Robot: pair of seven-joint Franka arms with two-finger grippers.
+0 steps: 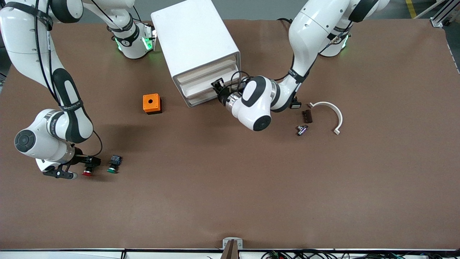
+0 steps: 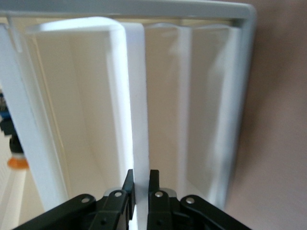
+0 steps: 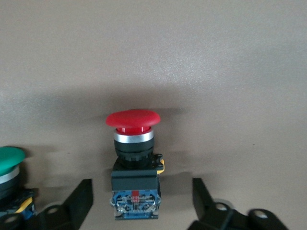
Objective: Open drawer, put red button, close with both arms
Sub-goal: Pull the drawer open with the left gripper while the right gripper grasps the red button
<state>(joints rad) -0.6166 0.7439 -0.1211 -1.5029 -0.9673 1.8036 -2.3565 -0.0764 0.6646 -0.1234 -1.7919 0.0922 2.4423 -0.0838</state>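
Beside red button (image 1: pixel 87 172), green button (image 1: pixel 112 169).

Red button (image 3: pixel 133 158) on its side, beside green button (image 1: pixel 114 164)

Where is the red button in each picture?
Front view: the red button lies on the table toward the right arm's end, at the right claw, beside the green button.
Left wrist view: not in it; only the white drawer fronts show.
Right wrist view: red button in the middle, between the open claw fingers.
Shared landmark: the green button, beside the red one in the front and right wrist views.
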